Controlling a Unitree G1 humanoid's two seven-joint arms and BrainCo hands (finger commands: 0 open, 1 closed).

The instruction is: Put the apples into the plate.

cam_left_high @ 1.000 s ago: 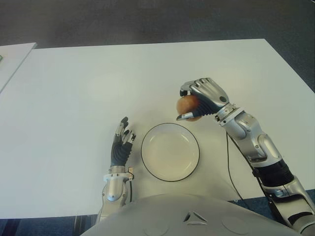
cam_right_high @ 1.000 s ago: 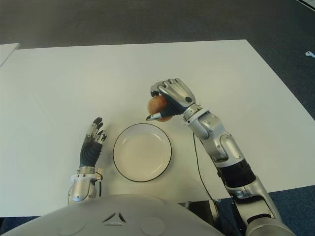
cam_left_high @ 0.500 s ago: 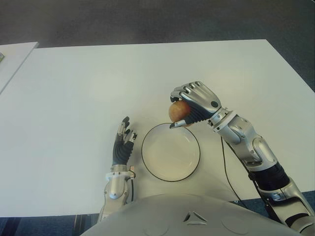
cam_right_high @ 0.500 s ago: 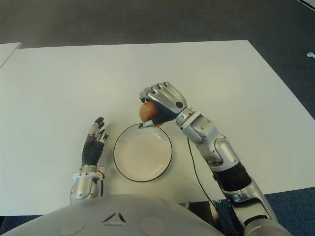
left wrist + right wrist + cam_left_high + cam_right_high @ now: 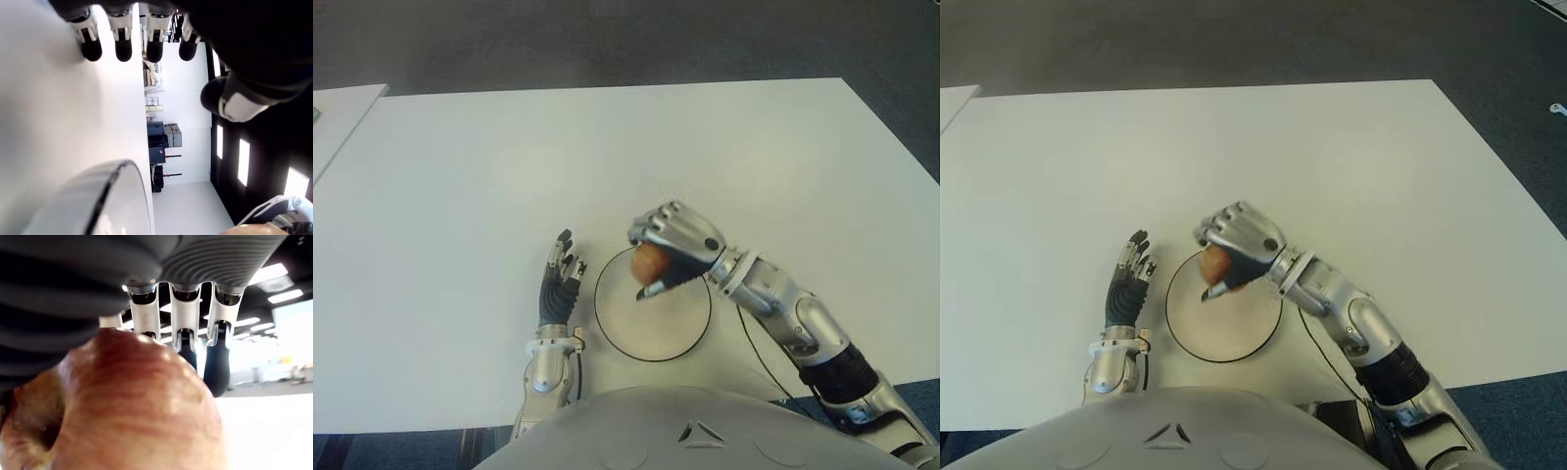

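A reddish apple (image 5: 649,263) sits in my right hand (image 5: 668,257), whose fingers are curled around it; the right wrist view shows the apple (image 5: 127,406) filling the palm. The hand holds it over the far part of the white, dark-rimmed plate (image 5: 675,333), which lies on the table near my body. My left hand (image 5: 558,284) shows just left of the plate, fingers straight and holding nothing. In the left wrist view its fingertips (image 5: 123,49) stretch over the white table and the plate's rim (image 5: 105,183) shows close by.
The white table (image 5: 509,166) spreads wide to the left and far side. A second white surface (image 5: 337,113) shows at the far left. A thin black cable (image 5: 754,343) runs along my right arm. Dark floor lies beyond the table edges.
My right hand has carried the apple left and toward me, from beyond the plate's far right rim to over the plate, and lower. The left hand has stayed still.
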